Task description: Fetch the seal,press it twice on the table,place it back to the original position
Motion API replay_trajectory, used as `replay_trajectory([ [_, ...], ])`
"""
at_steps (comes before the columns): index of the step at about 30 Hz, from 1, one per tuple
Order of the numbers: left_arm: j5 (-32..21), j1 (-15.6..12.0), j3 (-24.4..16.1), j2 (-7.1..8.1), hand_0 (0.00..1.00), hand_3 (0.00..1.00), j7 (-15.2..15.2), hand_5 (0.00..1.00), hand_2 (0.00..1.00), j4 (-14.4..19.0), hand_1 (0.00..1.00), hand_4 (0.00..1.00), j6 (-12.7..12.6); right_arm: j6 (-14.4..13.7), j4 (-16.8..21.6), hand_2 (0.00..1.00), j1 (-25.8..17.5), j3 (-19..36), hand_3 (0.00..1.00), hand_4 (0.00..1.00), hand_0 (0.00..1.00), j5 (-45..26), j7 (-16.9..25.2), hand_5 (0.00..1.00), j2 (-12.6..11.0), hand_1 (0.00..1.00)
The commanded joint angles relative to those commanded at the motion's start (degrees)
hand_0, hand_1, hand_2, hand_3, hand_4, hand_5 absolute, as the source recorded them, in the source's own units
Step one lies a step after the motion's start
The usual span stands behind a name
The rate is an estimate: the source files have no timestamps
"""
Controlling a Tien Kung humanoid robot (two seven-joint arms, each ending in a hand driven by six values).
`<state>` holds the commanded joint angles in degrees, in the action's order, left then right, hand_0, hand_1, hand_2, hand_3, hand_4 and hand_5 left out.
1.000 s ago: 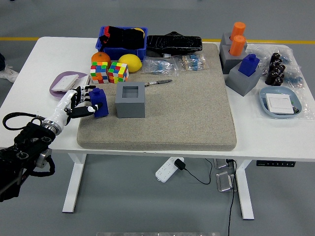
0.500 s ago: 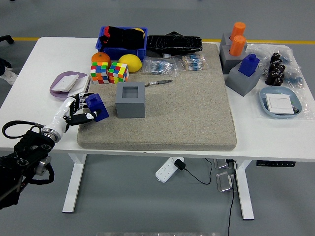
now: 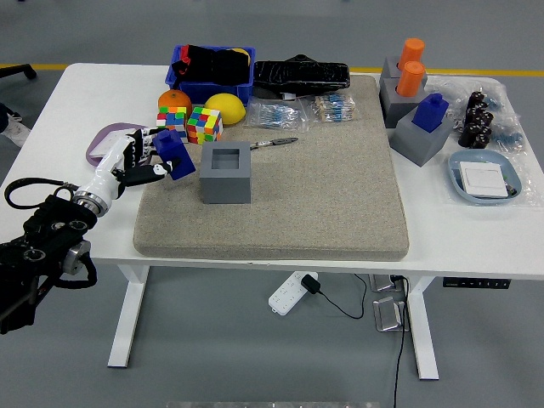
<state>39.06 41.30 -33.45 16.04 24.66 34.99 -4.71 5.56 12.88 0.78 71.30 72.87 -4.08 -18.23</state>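
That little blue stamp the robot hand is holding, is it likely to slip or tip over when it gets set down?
The blue seal looks like rigid plastic, so it probably won't flex. The left robot hand holds it tilted, so it may topple if released that way. Its blocky base should stand steadily on the grey mat.

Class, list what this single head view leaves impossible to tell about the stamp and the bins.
- Blue seal: its underside, hidden by the left hand and its own body.
- Grey holder: the socket floor, lost in shadow.
- Blue bin: its dark contents, indistinct.
- Right arm: out of frame.
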Motion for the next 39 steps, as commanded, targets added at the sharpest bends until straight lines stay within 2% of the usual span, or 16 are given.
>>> replay_trajectory([
  [7, 0.06, 3.72, 1.45, 0.51, 0.826, 0.772, 0.59, 0.002, 0.404, 1.27, 0.512, 0.555, 0.59, 0.02, -0.01, 0.667, 0.03, 0.01, 0.617, 0.78, 0.76, -0.09, 0.01, 0.497, -0.12, 0.674],
  [17, 3.41, 5.52, 6.24, -0.48, 0.824, 0.769, -1.11, 0.002, 0.402, 3.14, 0.513, 0.557, 3.15, 0.07, -0.02, 0.666, 0.21, 0.01, 0.617, 0.784, 0.76, -0.22, -0.03, 0.497, -0.01, 0.674],
  [29, 3.07, 8.59, 10.27, -1.71, 0.825, 0.768, -0.49, 0.002, 0.402, 2.58, 0.513, 0.556, 3.26, 0.1, -0.01, 0.666, 0.35, -0.26, 0.617, 0.785, 0.76, -0.35, -0.05, 0.5, -0.01, 0.674],
  [39, 4.31, 10.05, 13.73, -2.4, 0.825, 0.766, 0.32, 0.002, 0.402, 0.5, 0.515, 0.556, 2.64, 0.09, -0.08, 0.666, 0.39, -0.27, 0.616, 0.786, 0.76, -0.47, -0.02, 0.503, -0.12, 0.674],
])
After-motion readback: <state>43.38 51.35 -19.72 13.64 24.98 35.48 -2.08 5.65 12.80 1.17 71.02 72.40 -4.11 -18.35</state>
